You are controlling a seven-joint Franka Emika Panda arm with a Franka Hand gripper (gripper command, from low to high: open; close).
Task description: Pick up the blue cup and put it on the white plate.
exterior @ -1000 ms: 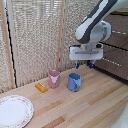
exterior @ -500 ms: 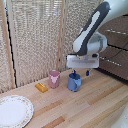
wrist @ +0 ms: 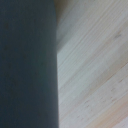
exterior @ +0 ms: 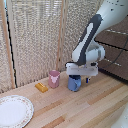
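Wooden tabletop [exterior: 95, 107] holds the blue cup [exterior: 74, 84] beside a pink cup [exterior: 54, 78], gripper [exterior: 76, 76] right over it, grip unclear, white plate [exterior: 14, 111] well apart

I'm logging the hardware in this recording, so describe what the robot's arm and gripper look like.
The arm is mostly white, built of thick rounded segments, with a dark grey band running along its curved link. It ends in a blocky white wrist unit above the gripper, whose fingers look dark and are too blurred to detail. No markings can be made out. The wrist view shows only a dark blurred surface against wood.
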